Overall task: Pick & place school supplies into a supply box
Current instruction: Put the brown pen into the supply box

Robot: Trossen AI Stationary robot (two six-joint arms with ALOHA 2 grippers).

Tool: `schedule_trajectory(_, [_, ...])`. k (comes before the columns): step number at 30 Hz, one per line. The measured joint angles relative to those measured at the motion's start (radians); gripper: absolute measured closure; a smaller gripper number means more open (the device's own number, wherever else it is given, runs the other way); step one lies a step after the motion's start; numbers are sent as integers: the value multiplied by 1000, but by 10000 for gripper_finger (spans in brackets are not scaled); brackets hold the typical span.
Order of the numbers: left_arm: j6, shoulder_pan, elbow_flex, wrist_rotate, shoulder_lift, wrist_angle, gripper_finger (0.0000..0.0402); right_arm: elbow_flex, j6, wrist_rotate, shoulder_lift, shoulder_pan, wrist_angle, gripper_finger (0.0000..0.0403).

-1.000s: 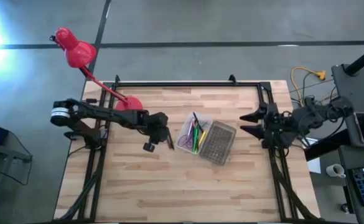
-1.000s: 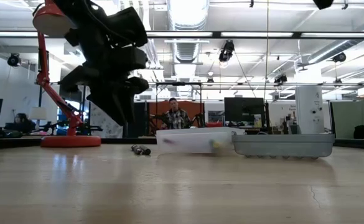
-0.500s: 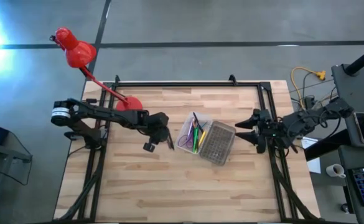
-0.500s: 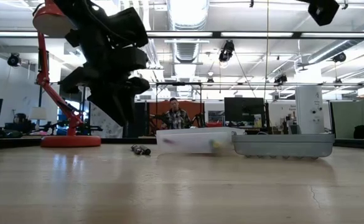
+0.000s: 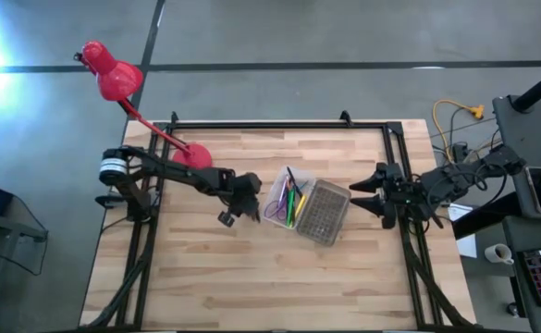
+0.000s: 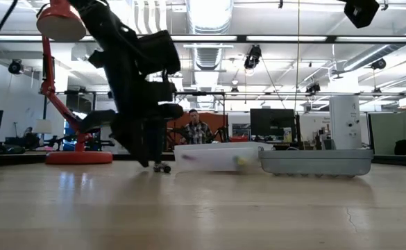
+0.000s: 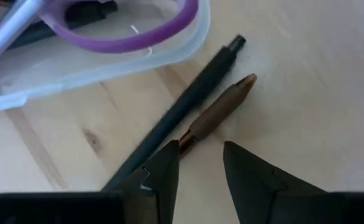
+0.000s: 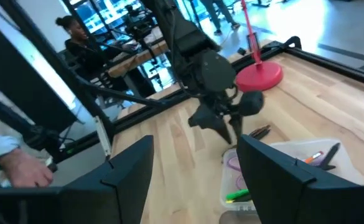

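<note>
Left wrist view is showing the left gripper point(image 7: 200, 163) hovering with its fingers parted over a brown pen point(image 7: 219, 113) and a black pen point(image 7: 182, 109) lying beside the clear box point(image 5: 286, 197). Scissors point(image 7: 129, 28) are lying inside. The right gripper point(image 5: 361, 196) is waiting spread wide near the grey lid point(image 5: 321, 213).

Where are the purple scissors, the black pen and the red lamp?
purple scissors point(image 7: 122, 28): left wrist view, on the purple handle loop.
black pen point(image 7: 182, 109): left wrist view, middle of its barrel.
red lamp point(image 5: 113, 79): high view, on its shade.
</note>
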Motion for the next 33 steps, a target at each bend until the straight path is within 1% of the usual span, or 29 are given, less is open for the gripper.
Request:
schedule_trajectory(3, [6,0,31,-16,-13,-40,290,0,0,-3,-1,0,-2,181])
schedule_trajectory(7, [63,7,66,-18,-29,-83,290,0,-3,-2,-1,0,-10,181])
schedule_trajectory(11, [146,21,61,-14,-12,-79,290,0,-3,-2,-2,0,-28,181])
schedule_trajectory(14, [174,29,51,-14,14,-91,290,0,2,-2,-2,0,-30,181])
schedule_trajectory(21, [179,34,55,0,60,-79,290,0,8,-2,-3,0,-30,181])
schedule_trajectory(24, [179,35,60,11,66,-102,293,0,8,-2,-6,0,-30,181])
schedule_trajectory(27, [160,35,76,40,69,-182,313,0,7,-2,-6,0,-33,181])
schedule_trajectory(30, [113,35,86,90,69,-277,355,0,5,-2,-6,0,-45,181])
schedule_trajectory(32, [84,35,85,97,69,-299,383,0,4,-2,-6,0,-49,181])
schedule_trajectory(33, [68,34,85,100,69,-301,388,0,4,1,-6,0,-49,181])
